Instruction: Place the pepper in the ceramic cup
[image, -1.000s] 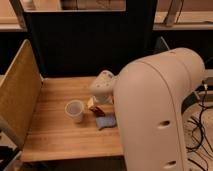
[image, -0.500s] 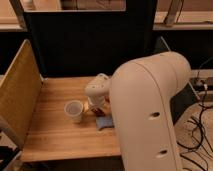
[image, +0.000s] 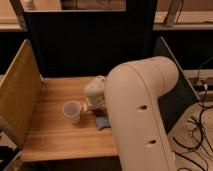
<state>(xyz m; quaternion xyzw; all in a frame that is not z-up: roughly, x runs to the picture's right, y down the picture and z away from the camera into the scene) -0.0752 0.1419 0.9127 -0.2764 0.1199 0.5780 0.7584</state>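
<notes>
The pepper cannot be made out; the end effector (image: 95, 95) and the white arm (image: 140, 115) behind it cover the middle of the worktop (image: 50, 135). The ceramic cup (image: 73, 111) stands upright just left of the end effector, nearer the camera, whether touching cannot be told. A blue pad (image: 102, 122) shows partly, just on its near side, cut off by the arm. Since the earlier frame the end effector has dropped closer to the cup. Whether it is apart, together or clamped cannot be told.
</notes>
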